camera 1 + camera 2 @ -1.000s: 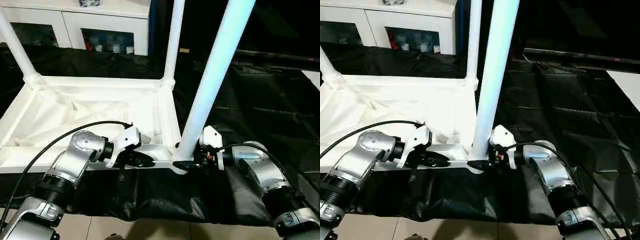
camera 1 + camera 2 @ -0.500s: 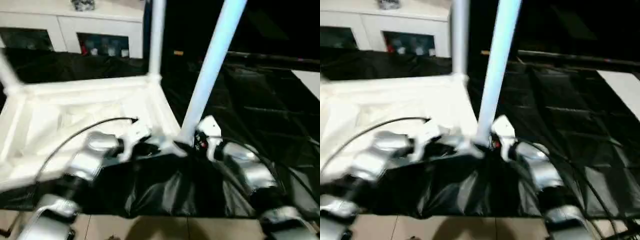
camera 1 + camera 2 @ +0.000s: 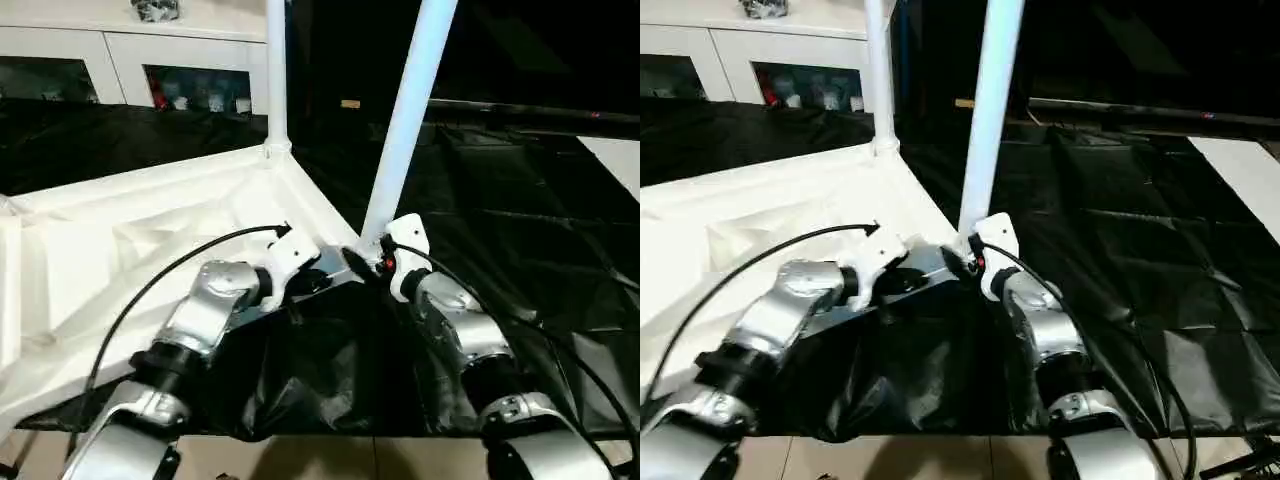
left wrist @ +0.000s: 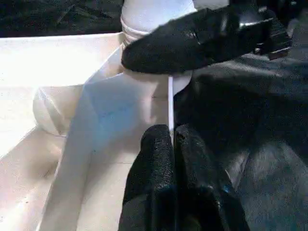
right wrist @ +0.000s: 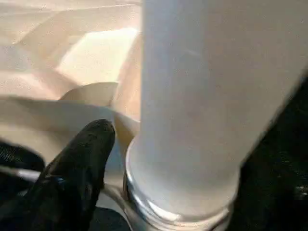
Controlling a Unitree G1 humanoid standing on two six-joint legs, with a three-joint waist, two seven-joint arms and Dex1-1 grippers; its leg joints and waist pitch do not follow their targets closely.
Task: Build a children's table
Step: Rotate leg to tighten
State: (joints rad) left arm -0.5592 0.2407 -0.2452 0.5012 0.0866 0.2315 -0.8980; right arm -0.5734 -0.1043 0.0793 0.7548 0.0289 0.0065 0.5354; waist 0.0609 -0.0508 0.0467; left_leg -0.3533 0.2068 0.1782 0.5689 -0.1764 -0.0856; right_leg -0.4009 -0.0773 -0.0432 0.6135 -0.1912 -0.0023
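The children's table lies upside down, its white ribbed top [image 3: 150,230] on black cloth. One white leg [image 3: 276,70] stands in the far corner socket. Another leg [image 3: 405,120] stands in the near corner socket, leaning slightly right. My left gripper [image 3: 322,278] is at the near rim beside that corner. In the left wrist view its fingers [image 4: 159,159] are shut on the thin rim edge. My right gripper [image 3: 365,262] straddles the near leg's base. In the right wrist view one black finger [image 5: 82,163] stands a little off the leg [image 5: 192,96].
Black cloth [image 3: 500,200] covers the work surface and bunches up under my forearms. A white cabinet with glass doors [image 3: 150,60] stands behind the table. Tiled floor [image 3: 300,460] shows at the near edge, and a white surface [image 3: 615,160] at the far right.
The table top has turned, so its near edge now runs diagonally. The near corner with its leg slid away from me. Both grippers went with it, and the right jaws stand wider.
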